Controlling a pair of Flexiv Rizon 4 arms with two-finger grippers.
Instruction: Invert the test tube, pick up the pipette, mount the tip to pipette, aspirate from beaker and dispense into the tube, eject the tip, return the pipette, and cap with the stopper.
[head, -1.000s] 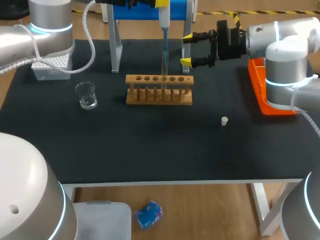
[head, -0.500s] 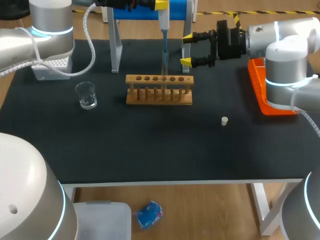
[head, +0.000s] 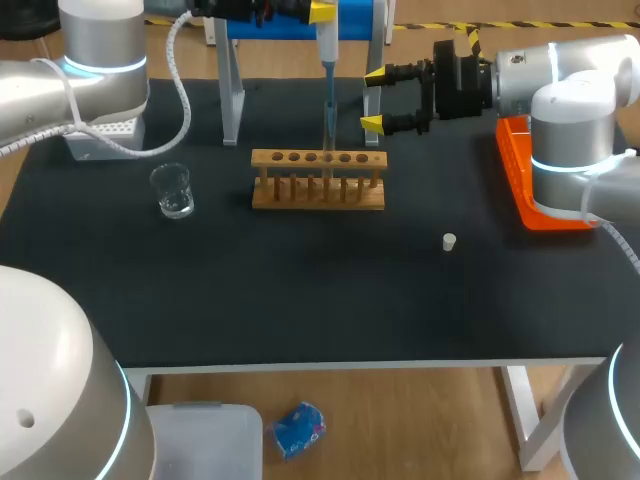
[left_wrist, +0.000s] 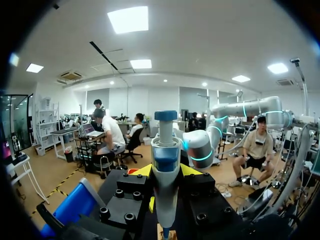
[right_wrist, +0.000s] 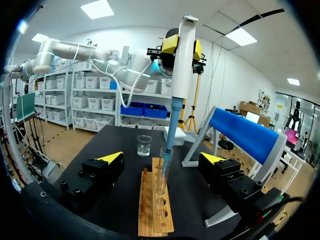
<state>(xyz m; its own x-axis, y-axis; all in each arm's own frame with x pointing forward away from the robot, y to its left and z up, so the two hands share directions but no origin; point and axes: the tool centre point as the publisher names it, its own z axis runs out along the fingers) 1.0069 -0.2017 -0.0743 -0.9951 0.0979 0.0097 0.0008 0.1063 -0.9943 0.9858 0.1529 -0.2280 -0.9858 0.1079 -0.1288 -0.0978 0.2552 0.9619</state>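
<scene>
**Left to right:** One white tip box (head: 100, 135) sits at the table's far left, with a single clear beaker (head: 173, 190) near it on the black mat.

At centre, the left gripper (left_wrist: 165, 172) is clamped on the only pipette (head: 327, 55), its yellow tips pressing the body from both sides. It holds the pipette upright, with the bluish tip (right_wrist: 167, 132) well inside the one test tube (right_wrist: 161, 175). The tube stands upright in the lone wooden rack (head: 318, 182).

Beyond the rack's right end, the right gripper (head: 374, 99) hangs with its fingers wide apart, holding nothing and facing along the rack.

Further right, one small white stopper (head: 450, 241) lies by itself, well apart from the rack. One orange tray (head: 525, 190) lies at the right edge by the arm's base.

The tube looks to be thin glass: light, slick and brittle (a hard squeeze, or a sideways nudge from the pipette, could crack or tip it). It is best taken gently on the bare stretch above the rack.

The stopper is probably light and apt to roll, so a pinch across its sides would suit it.
</scene>
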